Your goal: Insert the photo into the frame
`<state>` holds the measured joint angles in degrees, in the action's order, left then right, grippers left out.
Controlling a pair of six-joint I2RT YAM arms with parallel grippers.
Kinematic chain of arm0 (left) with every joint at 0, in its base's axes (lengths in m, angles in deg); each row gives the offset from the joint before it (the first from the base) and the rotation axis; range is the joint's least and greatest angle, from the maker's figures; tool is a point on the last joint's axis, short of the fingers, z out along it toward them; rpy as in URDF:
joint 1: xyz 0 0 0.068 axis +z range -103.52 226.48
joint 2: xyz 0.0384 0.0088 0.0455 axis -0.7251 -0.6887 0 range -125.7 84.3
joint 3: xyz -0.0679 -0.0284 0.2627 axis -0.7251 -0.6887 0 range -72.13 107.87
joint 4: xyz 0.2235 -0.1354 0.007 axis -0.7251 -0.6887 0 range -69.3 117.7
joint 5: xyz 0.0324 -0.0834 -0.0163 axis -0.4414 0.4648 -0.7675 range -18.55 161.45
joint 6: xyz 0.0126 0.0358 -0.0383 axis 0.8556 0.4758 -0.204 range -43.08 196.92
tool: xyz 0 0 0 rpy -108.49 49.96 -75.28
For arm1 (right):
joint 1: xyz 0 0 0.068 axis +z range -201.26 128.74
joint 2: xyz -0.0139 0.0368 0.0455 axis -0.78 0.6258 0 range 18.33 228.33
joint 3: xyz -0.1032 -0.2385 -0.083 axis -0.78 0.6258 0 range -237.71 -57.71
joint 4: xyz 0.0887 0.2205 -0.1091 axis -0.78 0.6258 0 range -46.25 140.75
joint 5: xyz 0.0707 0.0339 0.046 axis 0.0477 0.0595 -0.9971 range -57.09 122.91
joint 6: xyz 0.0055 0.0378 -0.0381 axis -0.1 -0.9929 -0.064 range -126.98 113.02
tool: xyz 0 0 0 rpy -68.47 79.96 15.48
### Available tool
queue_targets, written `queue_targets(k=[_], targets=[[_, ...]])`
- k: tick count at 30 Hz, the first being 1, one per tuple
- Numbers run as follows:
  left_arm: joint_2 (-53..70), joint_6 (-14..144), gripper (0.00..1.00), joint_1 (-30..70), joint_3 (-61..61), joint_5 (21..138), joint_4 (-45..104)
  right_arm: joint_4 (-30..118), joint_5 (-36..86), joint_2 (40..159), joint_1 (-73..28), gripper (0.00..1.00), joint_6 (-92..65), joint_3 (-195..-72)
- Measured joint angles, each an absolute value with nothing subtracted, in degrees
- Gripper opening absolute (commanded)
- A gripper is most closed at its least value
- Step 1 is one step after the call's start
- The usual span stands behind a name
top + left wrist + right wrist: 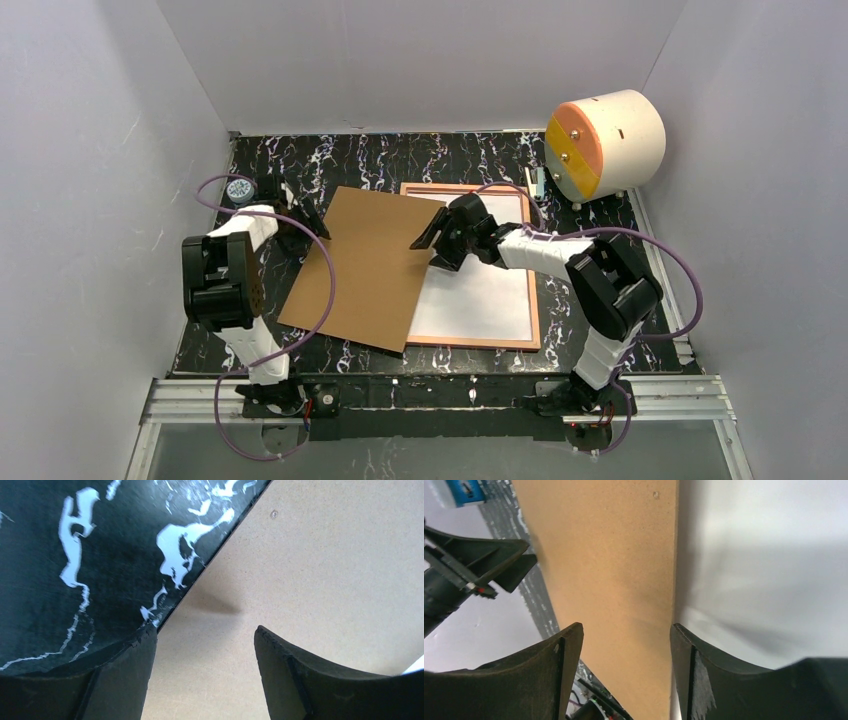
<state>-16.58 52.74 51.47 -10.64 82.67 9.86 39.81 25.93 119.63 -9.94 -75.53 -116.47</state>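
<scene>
The photo (pixel 480 295) lies white back up, so none of its print shows. It is a plain white rectangle lying inside the rim of the frame (pixel 535 300). The frame is a thin pink-orange border, flat on the table right of centre, with its long sides running away from the arms. A brown board (pixel 365 265) lies skewed over the left part of both frame and photo. Its right edge casts a soft shadow on the white in the right wrist view.

The right gripper (pixel 432 250) hangs over that right edge near the board's far corner. Its fingers (pixel 559 675) are spread apart and released, with nothing between them. The left gripper (pixel 312 228) sits over the board's far left edge. It too is released, and its fingers (pixel 132 675) straddle the line where board meets table without clasping it.

The table (pixel 420 160) is black with white marble veining. Plain white walls close it in at the back and on both sides. A cream drum (pixel 605 145) with an orange and yellow face stands in the far right corner. A small round thing (pixel 239 189) lies at the far left. A metal rail (pixel 440 400) runs along the near edge by the arm bases.
</scene>
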Motion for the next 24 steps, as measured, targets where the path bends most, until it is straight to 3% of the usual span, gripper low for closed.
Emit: queue_targets(k=[3, 11, 24], targets=[[-16.49, 52.41, 0.72, 50.86, -10.66, 84.11, 8.74, 44.27, 28.42, 118.45, -9.92, 0.67, -74.55, -116.65], [-16.45, 52.47, 0.73, 50.31, -10.55, 84.86, 7.52, 50.98, 32.25, 116.22, -9.94, 0.76, -70.98, -116.89], [-16.45, 52.67, 0.75, 50.25, -10.27, 85.73, 6.25, 42.39, 23.46, 118.49, -10.84, 0.74, -69.76, -114.99]])
